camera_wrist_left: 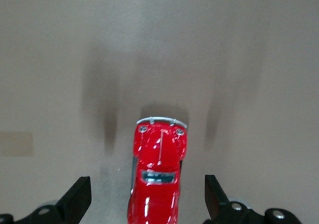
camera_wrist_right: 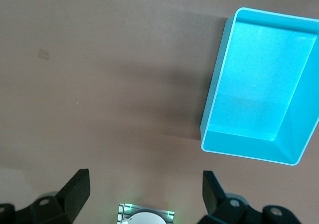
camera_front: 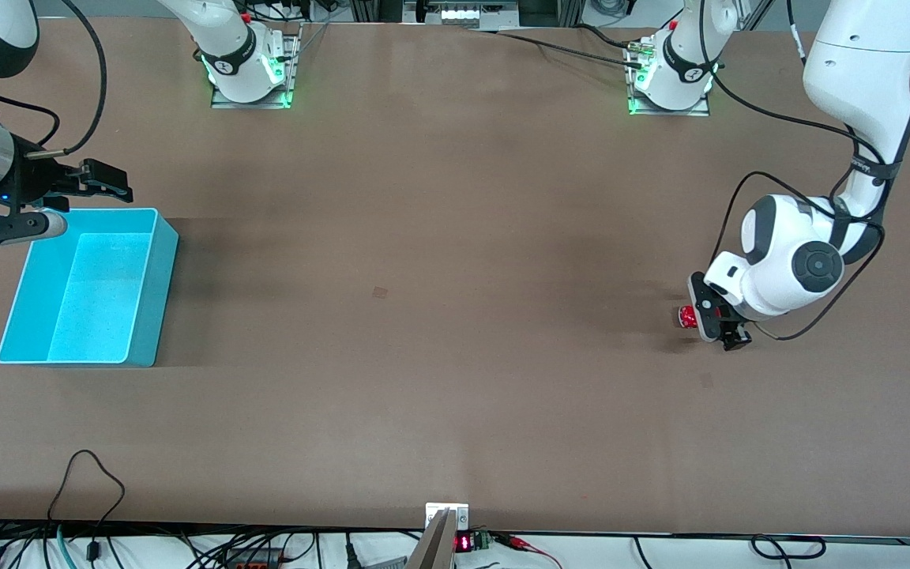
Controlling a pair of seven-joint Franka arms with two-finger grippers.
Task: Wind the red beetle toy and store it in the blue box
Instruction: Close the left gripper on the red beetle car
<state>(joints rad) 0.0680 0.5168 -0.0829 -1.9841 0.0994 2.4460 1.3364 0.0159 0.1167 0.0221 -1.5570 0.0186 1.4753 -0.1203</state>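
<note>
Brown bench [camera_front: 439, 237], bare but for two task items placed at its two ends. The box [camera_front: 88, 288] sits near the edge at the right arm's end, open side up and empty, so I have a plain drop target once the winding is done. The beetle [camera_front: 687, 317] stands on its wheels near the edge at the left arm's end, well apart from the box.

Left pincer [camera_front: 720, 320]: lowered close to the bench at the beetle, released. In the left wrist view its fingers [camera_wrist_left: 76, 200] stand either side of the beetle [camera_wrist_left: 157, 176] with bench showing in each gap, so they straddle the body without touching it. I judge this a pre-grasp stance, aligned across the toy's width for a firm side hold.

Right pincer [camera_front: 92, 186]: waiting in the air over the box's corner nearest its base, released and holding nothing; the right wrist view looks down on the box [camera_wrist_right: 212, 109] interior.
</note>
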